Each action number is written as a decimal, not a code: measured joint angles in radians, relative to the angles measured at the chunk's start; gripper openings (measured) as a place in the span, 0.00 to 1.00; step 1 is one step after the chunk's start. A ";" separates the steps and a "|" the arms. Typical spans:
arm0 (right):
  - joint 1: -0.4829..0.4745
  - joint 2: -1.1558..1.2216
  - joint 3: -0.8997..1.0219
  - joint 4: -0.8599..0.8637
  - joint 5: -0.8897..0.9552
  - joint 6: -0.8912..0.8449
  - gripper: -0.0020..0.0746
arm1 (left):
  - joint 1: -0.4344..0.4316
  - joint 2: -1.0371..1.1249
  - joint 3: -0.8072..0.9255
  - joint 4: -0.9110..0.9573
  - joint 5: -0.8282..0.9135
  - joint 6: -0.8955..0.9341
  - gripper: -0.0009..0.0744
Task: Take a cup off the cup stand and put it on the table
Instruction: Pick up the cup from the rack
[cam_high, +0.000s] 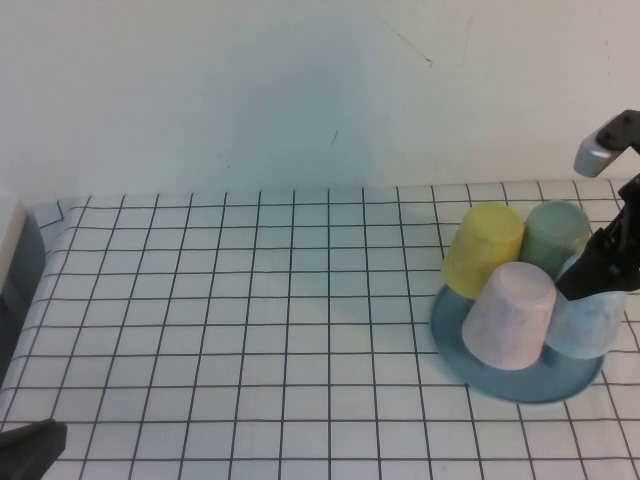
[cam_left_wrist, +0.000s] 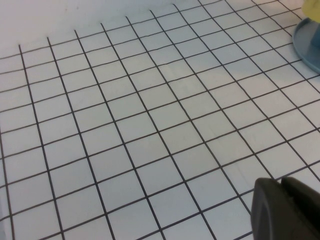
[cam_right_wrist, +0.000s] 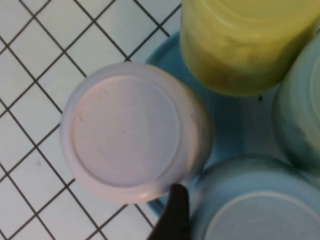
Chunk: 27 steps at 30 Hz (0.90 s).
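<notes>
Left gripper (cam_high: 30, 448) parked at the near table (cam_high: 250, 330) edge, jaws closed, holding nothing. Cup stand (cam_high: 470, 370) at far right carries four upturned cups. Right gripper (cam_high: 600, 268) hangs above the light blue cup (cam_high: 590, 325), jaws spread wide, one finger (cam_right_wrist: 172, 212) between it and the pink cup (cam_high: 510, 315). Step in hand: approach. Next: lower, close, lift clear of the peg.

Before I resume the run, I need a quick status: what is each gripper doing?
Left gripper: shut, holding nothing, parked over the table.
Right gripper: open, at the light blue cup on the cup stand, not gripping.
</notes>
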<state>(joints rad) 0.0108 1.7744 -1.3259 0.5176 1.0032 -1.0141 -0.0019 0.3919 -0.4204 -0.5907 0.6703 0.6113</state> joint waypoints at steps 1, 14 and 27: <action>0.000 0.008 0.000 0.009 0.000 -0.016 0.89 | 0.000 0.000 0.000 0.000 0.000 0.000 0.01; 0.000 0.021 -0.024 0.011 0.075 -0.065 0.87 | 0.000 0.000 0.000 -0.005 -0.003 0.003 0.01; 0.000 0.024 -0.032 -0.012 0.086 -0.074 0.76 | 0.000 0.000 0.000 -0.007 -0.003 0.005 0.01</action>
<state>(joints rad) 0.0108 1.7985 -1.3579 0.5052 1.0888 -1.0879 -0.0019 0.3919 -0.4204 -0.5976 0.6670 0.6160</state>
